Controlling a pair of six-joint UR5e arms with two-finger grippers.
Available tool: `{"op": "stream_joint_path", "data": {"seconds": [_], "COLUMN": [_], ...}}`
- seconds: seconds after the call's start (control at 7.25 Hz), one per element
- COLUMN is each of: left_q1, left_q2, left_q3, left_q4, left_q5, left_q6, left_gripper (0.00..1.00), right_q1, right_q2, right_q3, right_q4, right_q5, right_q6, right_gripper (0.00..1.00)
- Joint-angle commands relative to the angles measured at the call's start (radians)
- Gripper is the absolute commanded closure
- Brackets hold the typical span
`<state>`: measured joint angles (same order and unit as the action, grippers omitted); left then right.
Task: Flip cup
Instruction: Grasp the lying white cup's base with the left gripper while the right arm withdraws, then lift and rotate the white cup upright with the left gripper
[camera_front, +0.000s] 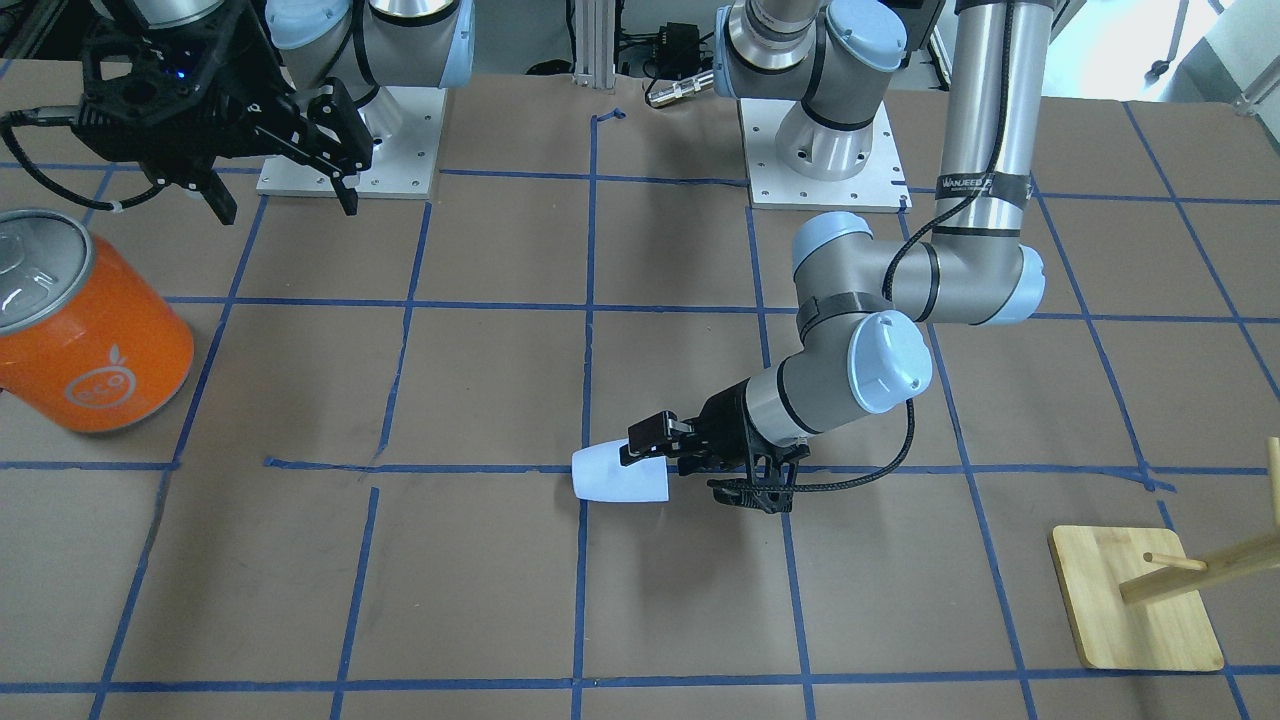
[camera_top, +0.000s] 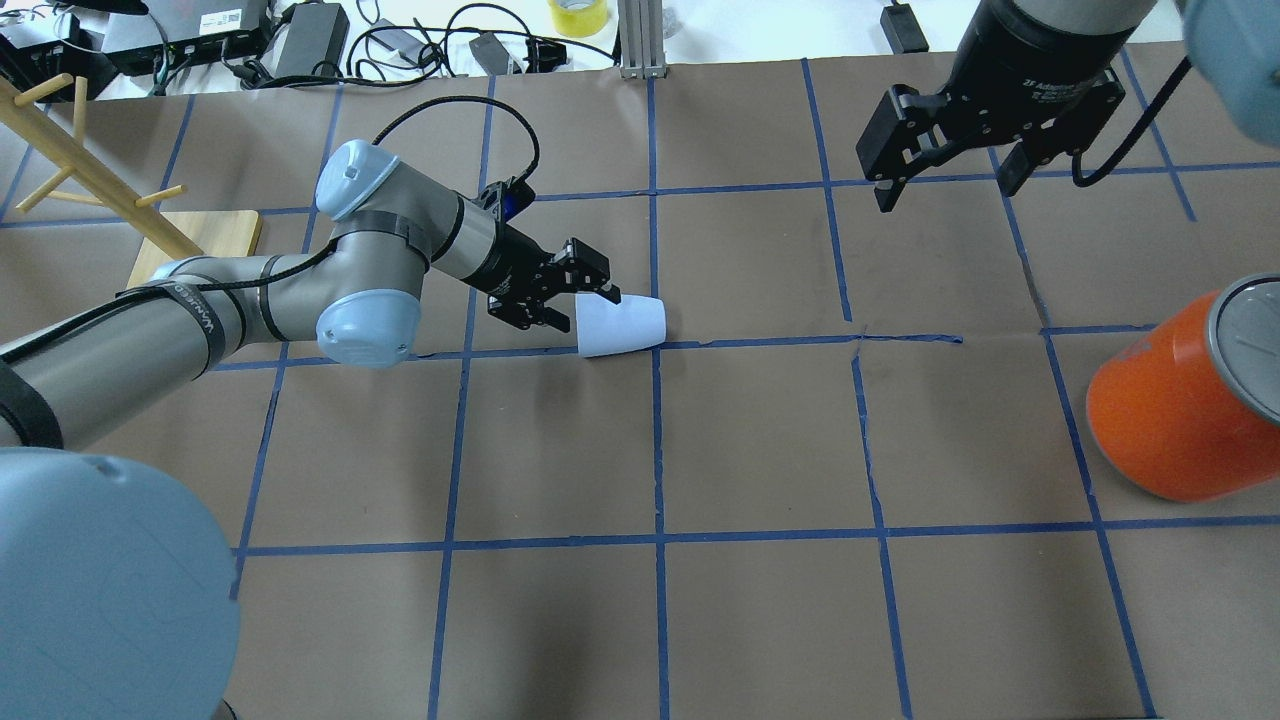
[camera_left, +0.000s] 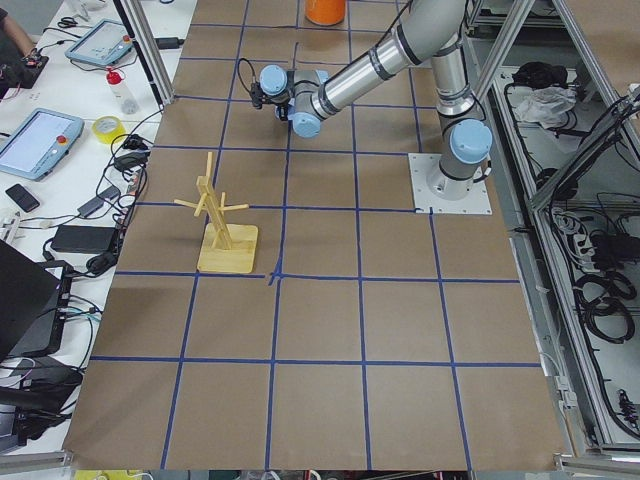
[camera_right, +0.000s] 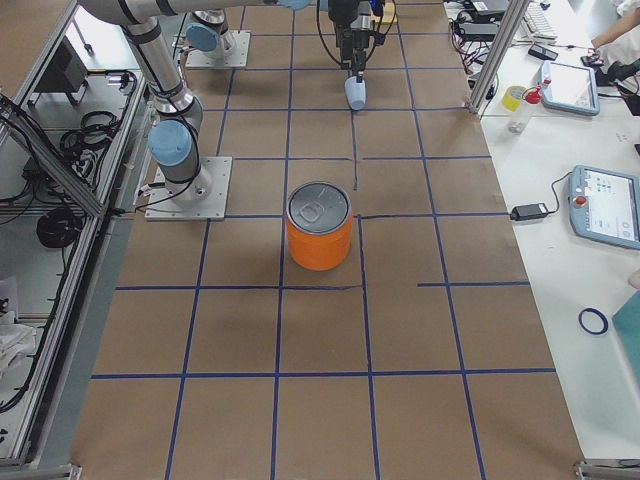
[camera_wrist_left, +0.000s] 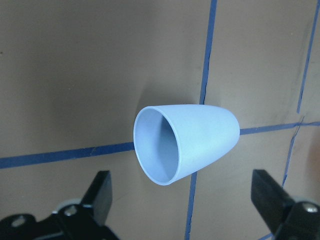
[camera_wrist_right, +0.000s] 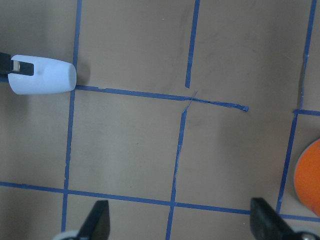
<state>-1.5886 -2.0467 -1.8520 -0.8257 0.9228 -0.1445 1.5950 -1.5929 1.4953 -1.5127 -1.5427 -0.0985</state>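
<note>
The pale lavender-blue cup (camera_top: 620, 326) lies on its side on the brown table, mouth toward my left arm. It also shows in the front view (camera_front: 618, 475), the right wrist view (camera_wrist_right: 42, 76) and the right side view (camera_right: 356, 92). My left gripper (camera_top: 583, 306) is low at the cup's mouth and open. In the left wrist view the cup (camera_wrist_left: 187, 142) lies just ahead of the two wide-apart fingers (camera_wrist_left: 100, 192), with its darker inside showing. One finger (camera_front: 645, 440) overlaps the rim. My right gripper (camera_top: 945, 185) is open and empty, hanging high and far from the cup.
A big orange can (camera_top: 1170, 410) with a silver lid stands at the table's right side, on the left in the front view (camera_front: 90, 330). A wooden peg stand (camera_top: 200, 235) on a square base (camera_front: 1130, 600) is out beyond my left arm. Blue tape lines grid the table.
</note>
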Motion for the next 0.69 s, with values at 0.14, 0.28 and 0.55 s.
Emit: {"op": "stream_joint_path", "data": {"seconds": [0.14,0.28,0.55], "left_q1": [0.001,0.001,0.001], "left_q2": [-0.001,0.000,0.013], "left_q3": [0.064,0.089,0.105], "left_q4": [0.000,-0.001,-0.003], "left_q5": [0.001,0.007,0.049], "left_q6": [-0.119,-0.176,-0.210], "left_gripper": [1.00,1.00,1.00], "right_q1": [-0.010,-0.012,-0.013], "right_q2": [0.014,0.013,0.083], "right_q3": [-0.006,-0.006,-0.004], "right_q4": [-0.011,-0.006,-0.001], "right_q5": [-0.005,-0.008,0.004], "right_q6": [-0.004,-0.004,0.013], "right_gripper": [0.00,0.00,0.00]}}
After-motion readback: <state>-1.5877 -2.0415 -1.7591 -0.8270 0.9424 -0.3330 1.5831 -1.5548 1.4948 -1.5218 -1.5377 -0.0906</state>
